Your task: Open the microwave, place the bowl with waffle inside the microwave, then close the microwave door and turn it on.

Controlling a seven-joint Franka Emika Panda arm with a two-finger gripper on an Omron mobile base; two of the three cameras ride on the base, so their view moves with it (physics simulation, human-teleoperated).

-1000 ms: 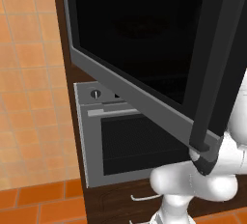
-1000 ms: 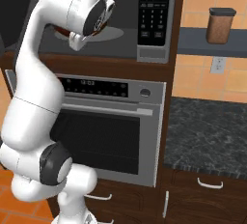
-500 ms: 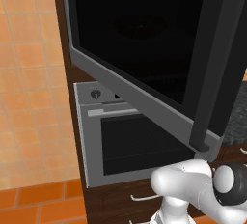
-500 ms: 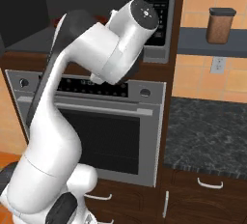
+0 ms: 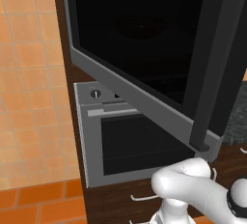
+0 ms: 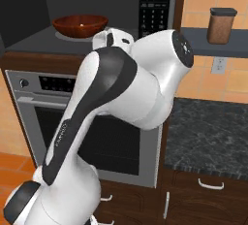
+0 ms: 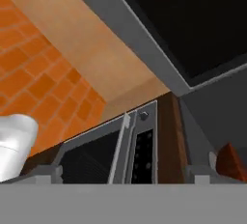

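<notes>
End effector (image 7: 123, 174) spread wide, empty, nothing between the two grey tips at the bottom of the hand view. Up and to the right of it, the microwave door (image 5: 144, 59) swung open, black glass with grey lower rim and long black bar handle (image 5: 212, 73). Low to the right, close by the right tip, a brown bowl (image 6: 80, 24) on the floor of the open microwave (image 6: 97, 6), beside the dark button panel (image 6: 155, 3). Whether a waffle lies in it, cannot tell. Straight ahead between the tips, the silver oven (image 7: 120, 150) with its knob. Off to the left, an orange tiled wall (image 7: 34, 63). Dark stone desk (image 6: 208, 127) and a brown canister (image 6: 220, 24) on a shelf in the right base view.
</notes>
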